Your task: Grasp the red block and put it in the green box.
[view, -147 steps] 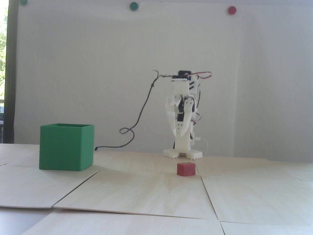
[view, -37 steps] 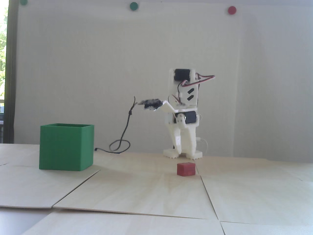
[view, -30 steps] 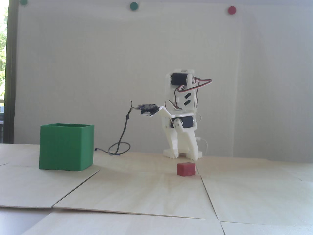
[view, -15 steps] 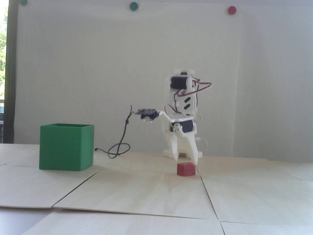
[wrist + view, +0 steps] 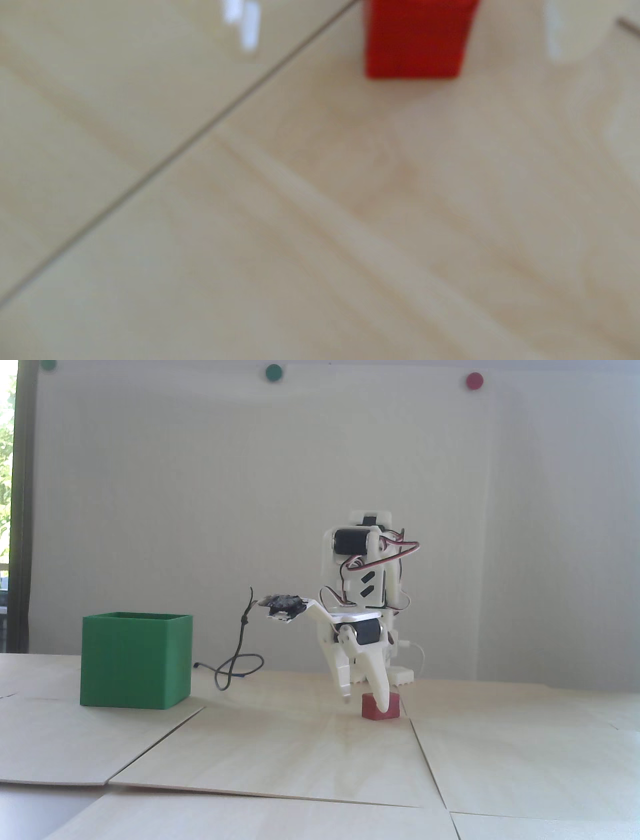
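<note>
In the fixed view the white gripper (image 5: pixel 364 704) is pointed down at the table (image 5: pixel 280 755), and its two fingers are spread apart. One finger (image 5: pixel 381 690) is seen in front of the red block (image 5: pixel 369 706) and covers part of it. The other finger (image 5: pixel 343 680) is off to the left, apart from the block. Whether the near finger is touching the block cannot be told. Nothing is pinched between the fingers.

The red block is small, dark red and a bit wider than it is tall. It is set flat on the pale wooden table, close in front of the arm's base. The green box (image 5: pixel 135 660) is much bigger, with thin walls and an open top. It is found well apart from the block, on the left of the fixed view.

In the wrist view everything is blurred. The red block (image 5: pixel 417 38) is seen at the top edge, brighter red, beside a thin dark seam (image 5: pixel 194 138) in the table boards. The green box is shown only in the fixed view.
</note>
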Action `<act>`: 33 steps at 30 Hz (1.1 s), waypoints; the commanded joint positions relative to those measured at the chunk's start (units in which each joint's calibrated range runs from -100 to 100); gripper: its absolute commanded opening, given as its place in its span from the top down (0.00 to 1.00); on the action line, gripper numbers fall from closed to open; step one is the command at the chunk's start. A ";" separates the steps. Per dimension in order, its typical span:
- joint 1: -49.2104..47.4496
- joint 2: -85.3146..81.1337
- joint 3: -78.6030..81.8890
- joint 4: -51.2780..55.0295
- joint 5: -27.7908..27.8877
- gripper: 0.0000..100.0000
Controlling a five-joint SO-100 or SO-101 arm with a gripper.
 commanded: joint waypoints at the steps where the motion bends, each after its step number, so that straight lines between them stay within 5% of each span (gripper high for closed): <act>1: -0.21 -1.10 -4.16 -0.42 -0.08 0.91; 4: -0.21 -1.10 -4.16 -0.42 -0.08 0.99; 22: -0.37 -1.34 -4.43 -0.42 0.33 0.74; 33: -4.55 -1.73 -4.78 -0.68 3.19 0.74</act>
